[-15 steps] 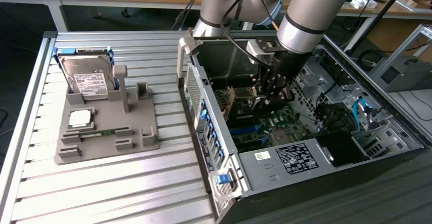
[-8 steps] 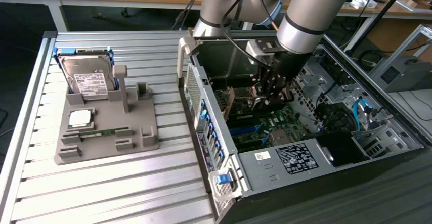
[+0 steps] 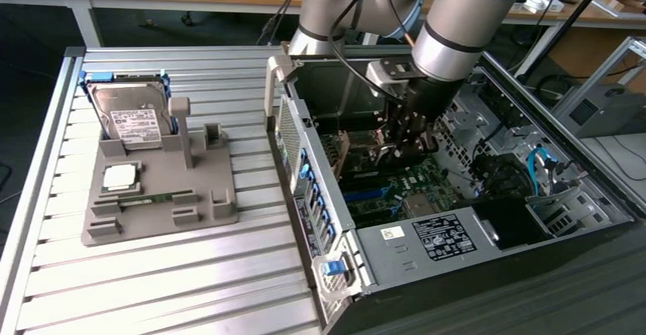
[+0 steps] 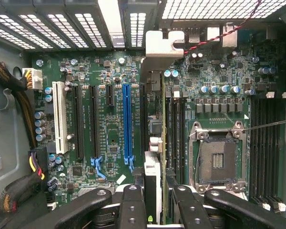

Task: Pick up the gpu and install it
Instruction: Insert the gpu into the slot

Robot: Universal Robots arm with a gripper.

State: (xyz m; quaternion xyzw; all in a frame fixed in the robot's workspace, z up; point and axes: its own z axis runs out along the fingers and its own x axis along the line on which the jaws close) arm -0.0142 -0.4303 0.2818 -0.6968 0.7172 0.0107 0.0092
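In the wrist view the gpu (image 4: 155, 143) appears edge-on as a thin green card, its silver end bracket (image 4: 164, 45) pointing at the case's slotted rear wall. My gripper (image 4: 157, 202) is shut on it, with one black finger (image 4: 132, 205) on each side of the card. The card hangs over the motherboard (image 4: 109, 143), just beside the long blue slot (image 4: 127, 121); whether it touches a slot I cannot tell. In the exterior view my gripper (image 3: 409, 134) reaches down inside the open computer case (image 3: 302, 169), low over the board.
A grey tray (image 3: 162, 199) on the slatted table holds a silver hard drive (image 3: 131, 116), a square chip (image 3: 119, 176) and a narrow memory stick (image 3: 151, 197). Inside the case are a cable bundle (image 4: 14, 95), a white slot (image 4: 60, 117) and the processor socket (image 4: 217, 160).
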